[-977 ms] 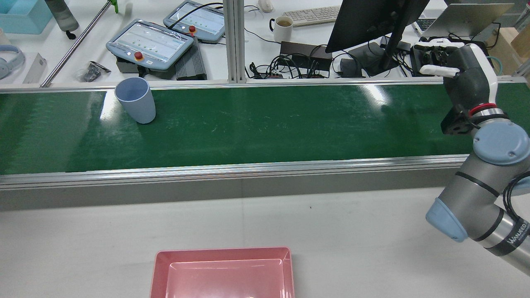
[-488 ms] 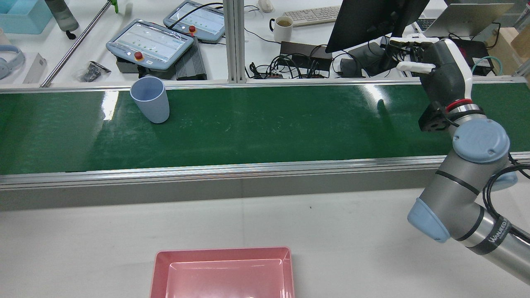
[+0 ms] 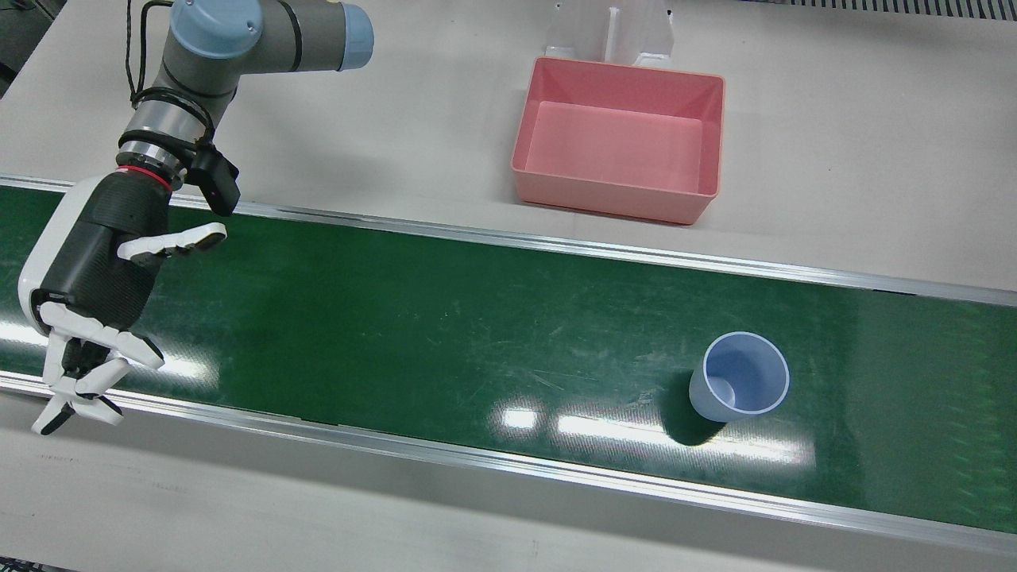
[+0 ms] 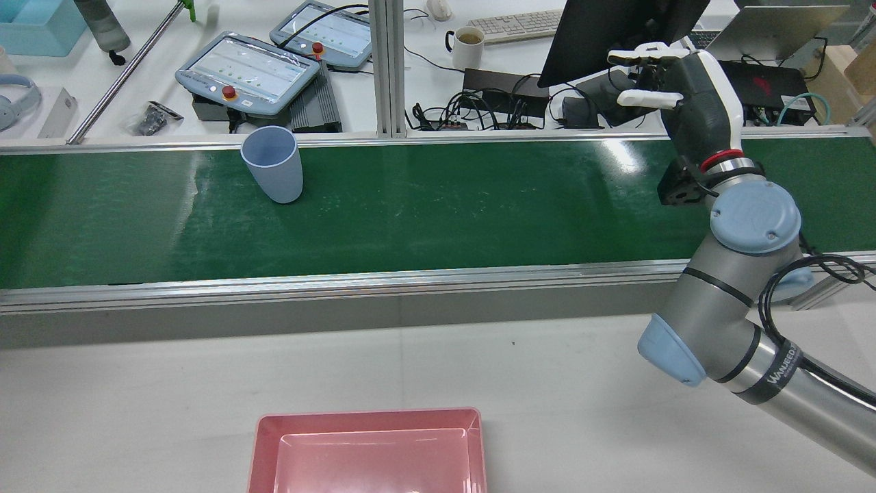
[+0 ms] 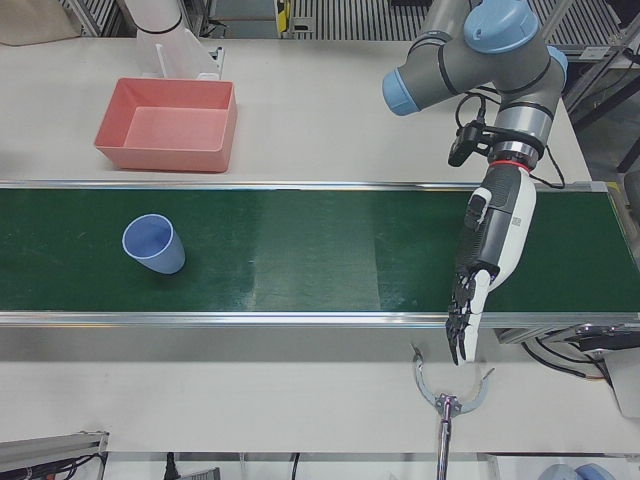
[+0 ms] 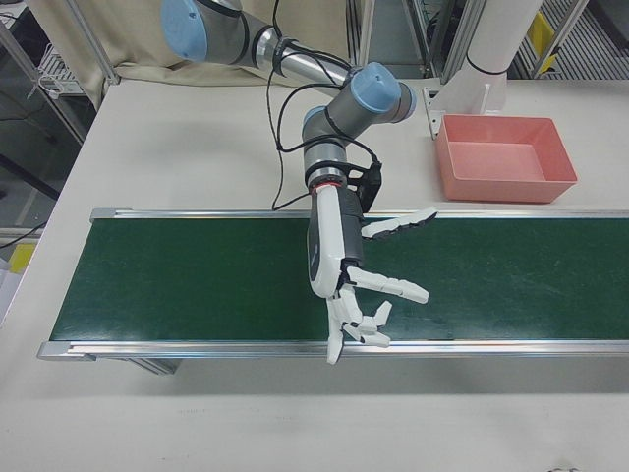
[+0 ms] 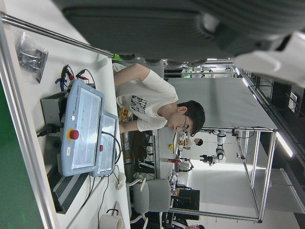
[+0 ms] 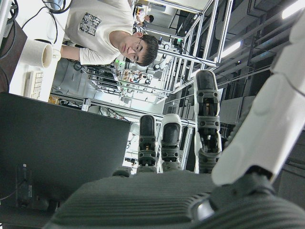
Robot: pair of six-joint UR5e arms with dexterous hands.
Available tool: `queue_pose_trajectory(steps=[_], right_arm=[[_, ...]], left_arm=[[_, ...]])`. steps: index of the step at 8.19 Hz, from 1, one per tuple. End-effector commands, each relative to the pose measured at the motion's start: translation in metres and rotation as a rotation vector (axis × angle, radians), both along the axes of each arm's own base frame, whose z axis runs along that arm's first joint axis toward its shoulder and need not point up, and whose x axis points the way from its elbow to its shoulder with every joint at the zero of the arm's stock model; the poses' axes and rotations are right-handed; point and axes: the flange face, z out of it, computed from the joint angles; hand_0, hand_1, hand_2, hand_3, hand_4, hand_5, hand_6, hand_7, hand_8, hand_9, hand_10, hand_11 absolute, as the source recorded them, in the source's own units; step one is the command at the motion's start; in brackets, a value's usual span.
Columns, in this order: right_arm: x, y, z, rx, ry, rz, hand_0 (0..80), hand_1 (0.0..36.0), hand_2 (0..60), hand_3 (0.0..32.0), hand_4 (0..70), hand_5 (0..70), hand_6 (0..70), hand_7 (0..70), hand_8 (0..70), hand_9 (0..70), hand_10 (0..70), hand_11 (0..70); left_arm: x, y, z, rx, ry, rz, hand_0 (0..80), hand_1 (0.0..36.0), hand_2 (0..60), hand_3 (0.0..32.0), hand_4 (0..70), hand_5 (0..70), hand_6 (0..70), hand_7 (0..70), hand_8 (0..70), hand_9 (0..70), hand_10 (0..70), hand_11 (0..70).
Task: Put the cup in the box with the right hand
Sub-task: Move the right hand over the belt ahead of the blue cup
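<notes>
A pale blue cup (image 4: 272, 164) stands upright on the green belt (image 4: 445, 205), near its far rail; it also shows in the front view (image 3: 739, 387) and the left-front view (image 5: 155, 245). The pink box (image 4: 369, 413) sits empty on the white table on the robot's side of the belt (image 3: 612, 199) (image 5: 165, 158) (image 6: 501, 187). My right hand (image 4: 691, 82) hovers open over the belt far from the cup, fingers spread (image 3: 95, 270) (image 6: 334, 256). My left hand (image 5: 495, 225) hangs open over the belt's operator-side edge, beyond the cup.
Aluminium rails border the belt. Behind its far rail lie two teach pendants (image 4: 250, 68), a mug (image 4: 469, 44), cables and a dark monitor (image 4: 616, 34). A person (image 7: 157, 102) sits at that desk. A metal hook tool (image 5: 450, 400) stands near the left hand.
The cup has travelled along the belt toward the right hand's side. The right arm has swung toward the cup, and its hand has risen slightly toward the far rail.
</notes>
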Motion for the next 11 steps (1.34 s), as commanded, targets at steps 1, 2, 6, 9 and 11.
queue_pose_trajectory(steps=[1,2,6,9,11], right_arm=[[-0.068,-0.017,-0.030,0.003,0.011,-0.013,50.6,0.3,0.0,0.0,70.0,0.6,19.8,70.0,12.8,34.7,0.0,0.0],[-0.085,-0.008,-0.034,0.005,0.001,-0.016,50.3,0.1,0.0,0.0,70.0,0.7,19.4,70.0,12.5,34.1,0.0,0.0],[-0.106,0.008,-0.025,-0.011,0.017,-0.055,50.5,0.5,0.0,0.0,70.0,0.8,18.6,70.0,11.5,32.0,0.0,0.0],[-0.113,0.011,-0.024,-0.013,0.028,-0.066,49.9,0.0,0.0,0.0,70.0,0.7,18.1,70.0,11.4,31.6,0.0,0.0],[-0.122,0.019,-0.029,-0.004,0.036,-0.084,49.8,0.0,0.0,0.0,70.0,0.6,17.9,70.0,11.3,31.2,0.0,0.0]], left_arm=[[0.000,0.001,0.000,0.000,0.000,0.000,0.0,0.0,0.0,0.0,0.0,0.0,0.0,0.0,0.0,0.0,0.0,0.0],[0.000,0.001,0.000,0.000,0.000,0.000,0.0,0.0,0.0,0.0,0.0,0.0,0.0,0.0,0.0,0.0,0.0,0.0],[0.000,0.001,0.000,0.000,0.000,0.000,0.0,0.0,0.0,0.0,0.0,0.0,0.0,0.0,0.0,0.0,0.0,0.0],[0.000,0.001,0.000,0.000,0.000,0.000,0.0,0.0,0.0,0.0,0.0,0.0,0.0,0.0,0.0,0.0,0.0,0.0],[0.000,0.000,-0.001,0.001,0.000,0.000,0.0,0.0,0.0,0.0,0.0,0.0,0.0,0.0,0.0,0.0,0.0,0.0]])
